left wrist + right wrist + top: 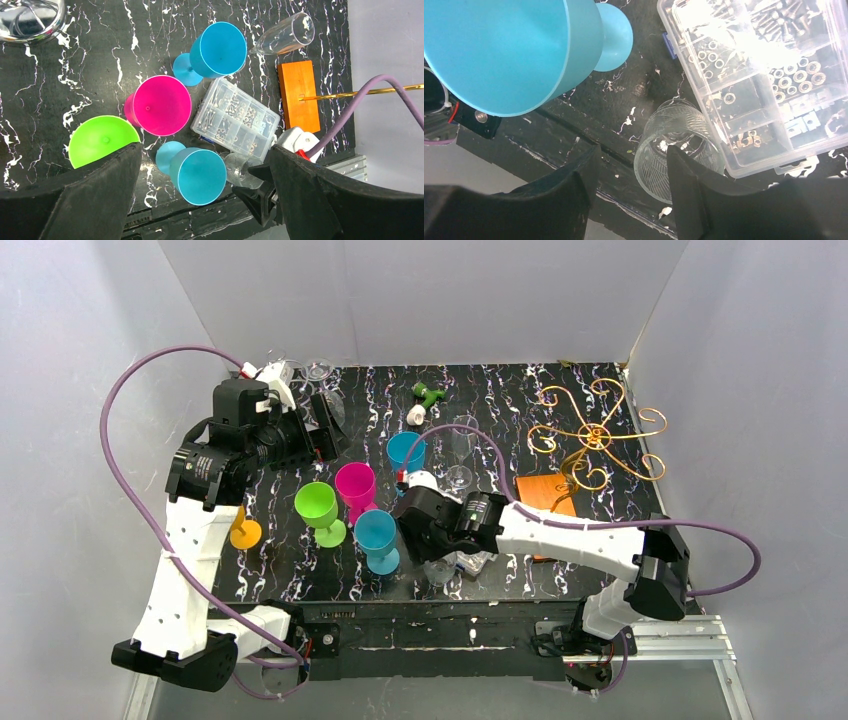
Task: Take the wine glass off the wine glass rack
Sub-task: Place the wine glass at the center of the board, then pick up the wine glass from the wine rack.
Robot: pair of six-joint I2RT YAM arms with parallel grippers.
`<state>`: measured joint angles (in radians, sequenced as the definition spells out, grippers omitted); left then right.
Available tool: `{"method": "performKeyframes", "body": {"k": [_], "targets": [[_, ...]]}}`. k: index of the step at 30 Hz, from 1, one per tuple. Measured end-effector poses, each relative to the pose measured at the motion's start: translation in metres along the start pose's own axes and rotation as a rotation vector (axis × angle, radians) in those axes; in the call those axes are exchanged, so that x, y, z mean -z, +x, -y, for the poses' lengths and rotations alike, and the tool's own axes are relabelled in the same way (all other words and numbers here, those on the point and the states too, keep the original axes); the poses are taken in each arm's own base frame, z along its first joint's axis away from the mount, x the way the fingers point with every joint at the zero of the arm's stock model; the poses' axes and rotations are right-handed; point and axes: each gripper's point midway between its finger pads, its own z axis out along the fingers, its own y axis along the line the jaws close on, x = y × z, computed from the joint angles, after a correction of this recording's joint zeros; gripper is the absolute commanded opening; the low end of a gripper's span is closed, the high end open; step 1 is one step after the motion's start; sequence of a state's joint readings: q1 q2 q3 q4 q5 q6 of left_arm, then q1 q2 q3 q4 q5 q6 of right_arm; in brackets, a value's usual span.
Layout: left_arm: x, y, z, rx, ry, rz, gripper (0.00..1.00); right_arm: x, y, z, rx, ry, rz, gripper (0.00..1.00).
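**Right claw** (631, 147): the jaws stand partly apart, and bare table shows through the gap. They are not closed on anything. The claw hangs low over the near edge of the table (589, 120).

**Tumbler** (659, 160): a clear, ribbed glass directly under the right claw. Part of it shows in the gap, and the rest is hidden behind the finger (694, 195) on the right of the wrist view. Whether that finger touches the glass cannot be told. The tumbler sits on the table.

**Wine glass rack**: it stands well apart from the right claw, beyond it and to its left, at the far left corner. A wine glass hangs on the silver rack.

**Near the right claw**:
- A clear compartment box (764, 75) lies just beyond the tumbler, right beside it.
- A blue cup (509, 50) stands to the left of the claw.

**Left claw** (205, 147): the jaws are wide apart and hold nothing. The claw is raised high at the far left of the table. Well below it stand a pink cup (162, 105) and a green cup (102, 140).
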<state>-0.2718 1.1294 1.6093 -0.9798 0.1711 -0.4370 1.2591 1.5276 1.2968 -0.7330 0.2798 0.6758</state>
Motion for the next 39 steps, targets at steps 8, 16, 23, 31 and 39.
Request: {"method": "performKeyframes", "body": {"k": [8,16,23,31,39], "targets": [[-0.001,-0.002,-0.004,0.000,-0.025,0.009,0.98,0.016,-0.014,0.005,0.026,0.029,0.035,0.69],[-0.001,-0.027,-0.016,-0.009,-0.129,0.069,0.98,0.051,-0.065,0.001,0.059,0.027,0.170,0.79],[0.000,-0.069,-0.027,-0.024,-0.255,0.159,0.98,0.060,-0.112,0.043,0.004,0.058,0.226,0.88],[-0.011,-0.117,-0.041,-0.063,-0.406,0.229,0.98,0.063,-0.135,0.079,-0.040,0.058,0.234,0.98],[-0.037,-0.142,-0.055,-0.099,-0.512,0.229,0.98,0.075,-0.140,0.088,-0.045,0.022,0.246,0.98]]}}
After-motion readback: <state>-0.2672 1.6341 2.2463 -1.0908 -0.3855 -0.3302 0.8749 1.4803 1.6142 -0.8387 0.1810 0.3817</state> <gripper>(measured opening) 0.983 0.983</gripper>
